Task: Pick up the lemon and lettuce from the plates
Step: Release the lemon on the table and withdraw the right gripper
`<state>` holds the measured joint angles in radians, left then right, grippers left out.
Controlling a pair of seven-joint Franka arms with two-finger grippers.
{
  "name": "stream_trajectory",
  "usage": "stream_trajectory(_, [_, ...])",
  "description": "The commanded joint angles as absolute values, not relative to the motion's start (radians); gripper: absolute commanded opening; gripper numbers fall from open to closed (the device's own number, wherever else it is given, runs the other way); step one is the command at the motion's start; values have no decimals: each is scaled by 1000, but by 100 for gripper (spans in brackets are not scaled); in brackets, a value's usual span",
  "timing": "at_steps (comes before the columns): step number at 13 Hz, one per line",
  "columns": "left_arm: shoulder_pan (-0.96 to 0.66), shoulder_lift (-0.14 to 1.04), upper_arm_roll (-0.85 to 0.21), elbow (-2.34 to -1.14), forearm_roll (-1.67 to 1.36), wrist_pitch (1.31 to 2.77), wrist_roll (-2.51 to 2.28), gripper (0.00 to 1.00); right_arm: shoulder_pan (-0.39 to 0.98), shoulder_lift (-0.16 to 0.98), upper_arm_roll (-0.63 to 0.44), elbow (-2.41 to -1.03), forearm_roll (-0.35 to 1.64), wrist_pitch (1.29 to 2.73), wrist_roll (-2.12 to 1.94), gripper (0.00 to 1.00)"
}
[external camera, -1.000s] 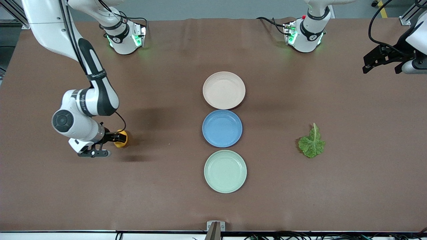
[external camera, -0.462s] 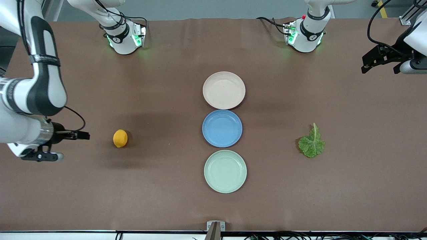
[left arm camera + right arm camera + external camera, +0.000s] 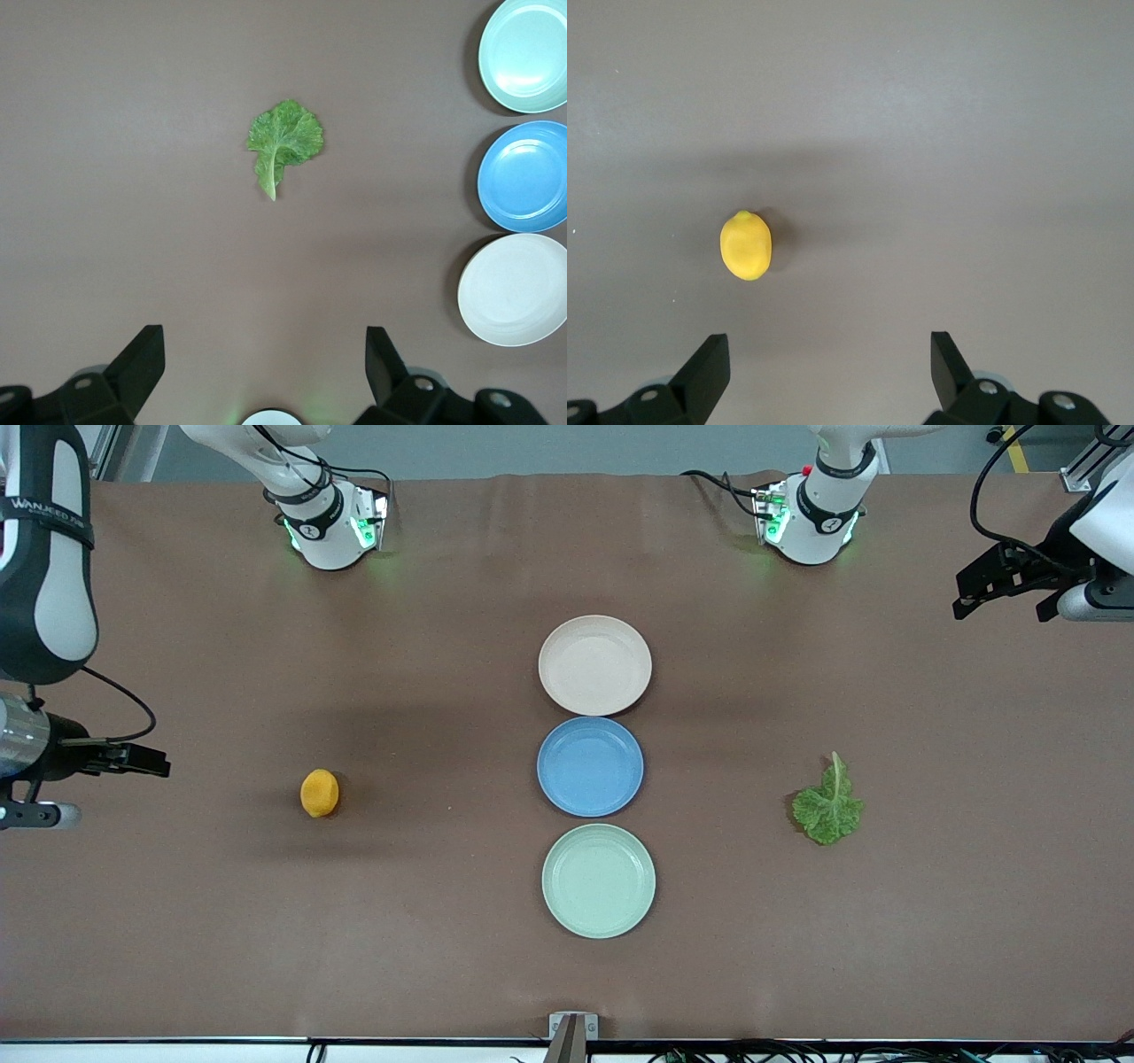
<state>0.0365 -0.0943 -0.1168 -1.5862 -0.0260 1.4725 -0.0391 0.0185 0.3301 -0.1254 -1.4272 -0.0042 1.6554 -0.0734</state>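
Dial: read clock directions on the front view, centred on the round blue plate (image 3: 590, 766) (image 3: 524, 177), with 12 toward the robots' bases.
Lemon: the small oval orange-yellow lemon (image 3: 320, 793) (image 3: 746, 246) lies on the bare brown table (image 3: 443, 957) at about 9 o'clock, well apart from every plate. Nothing touches it.
Lettuce: the crinkled green lettuce leaf (image 3: 828, 803) (image 3: 283, 142) with a pale rib lies flat on the table at about 3 o'clock, stem pointing to 12. It is also off the plates.
Plates: the round pale beige-pink plate (image 3: 594, 664) (image 3: 512, 289) sits at 12 and the round pale mint-green plate (image 3: 598, 880) (image 3: 525, 53) at 6. Each is just beside the blue one, and you will see nothing on any of the three.
Right gripper: the right gripper (image 3: 159, 763) (image 3: 828, 354) is over bare table at 9 o'clock of the lemon, toward the right arm's end. Its fingers are spread wide and it grips nothing.
Left gripper: the left gripper (image 3: 999, 613) (image 3: 264, 350) is over bare table at about 1 o'clock of the lettuce. Its fingers are spread wide with nothing between them.
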Motion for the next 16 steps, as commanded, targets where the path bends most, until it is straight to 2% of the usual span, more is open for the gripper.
stream_trajectory(1, [51, -110, -124, -1595, -48, 1476, -35, 100, 8, 328, -112, -1376, -22, 1611, -74, 100])
stream_trajectory(8, [51, -109, -124, -1597, -48, 1485, -40, 100, 20, 284, -106, -1391, 14, 1511, -14, 100])
stream_trajectory(13, [49, -109, -126, -1595, -48, 1488, -32, 100, 21, 118, -106, -1619, 14, 1626, -17, 100])
stream_trajectory(16, [49, -109, -126, -1595, -48, 1489, -29, 100, 23, 49, -107, -1680, 12, 1638, -21, 100])
